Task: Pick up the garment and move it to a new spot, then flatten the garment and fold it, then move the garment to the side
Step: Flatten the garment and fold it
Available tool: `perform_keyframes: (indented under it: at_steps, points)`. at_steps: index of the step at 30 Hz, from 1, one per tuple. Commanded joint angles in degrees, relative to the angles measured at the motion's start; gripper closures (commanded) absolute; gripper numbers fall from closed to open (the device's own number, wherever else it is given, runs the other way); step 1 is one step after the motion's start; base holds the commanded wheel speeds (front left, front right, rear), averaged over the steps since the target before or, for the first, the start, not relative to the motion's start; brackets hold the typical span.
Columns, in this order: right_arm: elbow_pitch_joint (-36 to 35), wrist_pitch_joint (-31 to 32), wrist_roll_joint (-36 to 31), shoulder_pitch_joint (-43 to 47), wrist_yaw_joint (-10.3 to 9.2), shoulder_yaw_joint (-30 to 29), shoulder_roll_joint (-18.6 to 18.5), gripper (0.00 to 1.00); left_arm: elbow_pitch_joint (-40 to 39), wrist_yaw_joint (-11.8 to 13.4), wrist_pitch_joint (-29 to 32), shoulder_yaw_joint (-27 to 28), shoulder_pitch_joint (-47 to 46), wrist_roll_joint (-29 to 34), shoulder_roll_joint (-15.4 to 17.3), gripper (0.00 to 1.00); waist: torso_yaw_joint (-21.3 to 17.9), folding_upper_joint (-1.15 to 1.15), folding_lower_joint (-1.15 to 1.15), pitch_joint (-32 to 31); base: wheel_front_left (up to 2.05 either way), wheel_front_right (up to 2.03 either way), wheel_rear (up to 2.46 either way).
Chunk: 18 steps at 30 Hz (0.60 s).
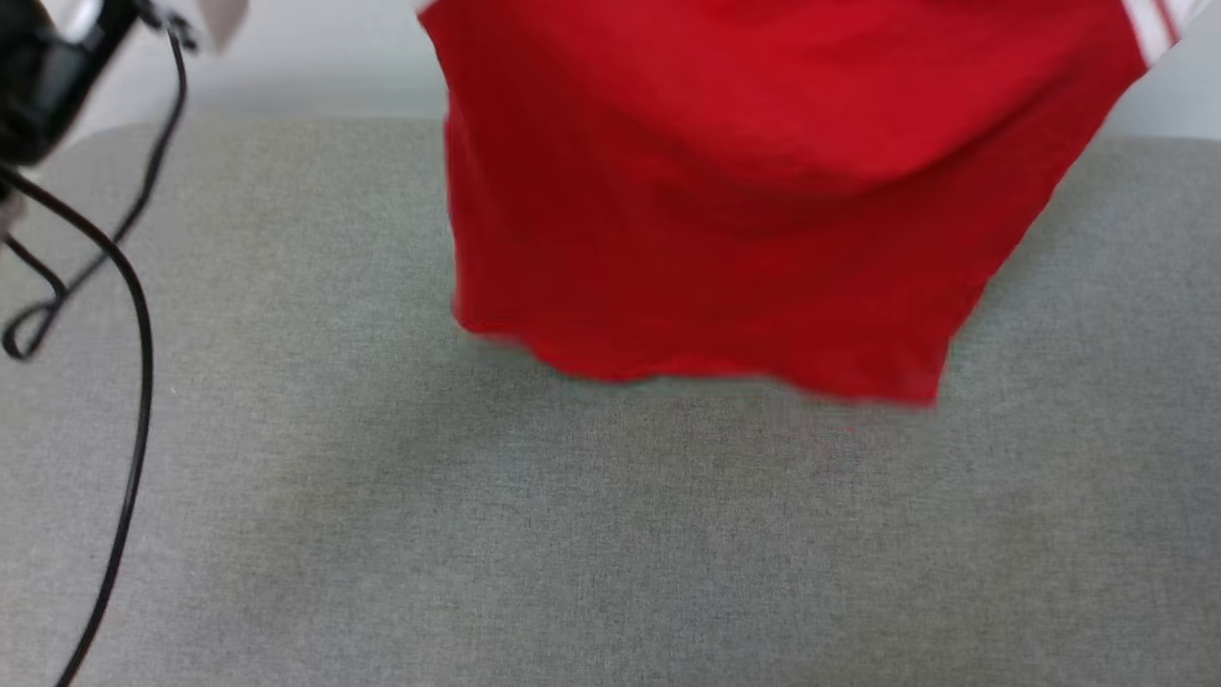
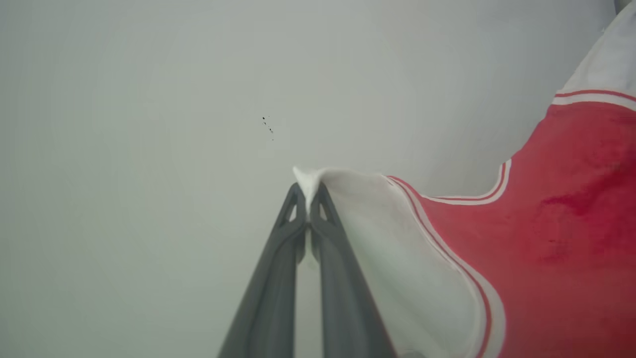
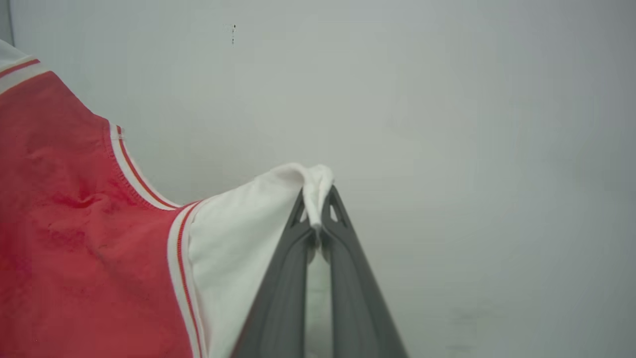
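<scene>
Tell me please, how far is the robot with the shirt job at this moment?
Done: the garment is picked up, hanging over the grey surface. In hand: the left end effector and the right end effector each pinch a white sleeve. Left: laying it down, flattening, folding, moving it aside.

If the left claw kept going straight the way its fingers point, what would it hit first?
The left gripper, shut on a sleeve of the garment, points at a plain pale wall. Nothing else shows between, so the wall likely comes first; its distance is unclear.
</scene>
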Motion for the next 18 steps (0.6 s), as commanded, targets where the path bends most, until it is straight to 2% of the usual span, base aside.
perform_keyframes:
  at_steps: [1, 9, 18]
  points:
    - [-0.17, 0.30, -0.92, -1.70, -0.04, -0.08, 0.72, 1.00, 0.18, 0.23, 0.25, 0.34, -1.62, 0.23, -0.32, 1.00, 0.02, 0.00, 0.00, 1.00, 0.00, 0.00, 0.00]
    - [2.37, 1.48, -6.19, -12.53, -0.04, 1.46, 2.58, 1.00, 6.68, -2.02, -0.45, 2.11, -10.99, 0.39, -3.49, 1.00, 0.36, 0.00, 0.00, 9.39, 0.00, 0.00, 0.00]
    - [12.11, -0.69, -11.46, -30.82, -0.05, 4.41, 4.96, 1.00, 17.99, -3.37, -4.40, 4.18, -25.01, 2.36, -9.22, 1.00, 0.90, 0.00, 0.00, 20.02, 0.00, 0.00, 0.00]
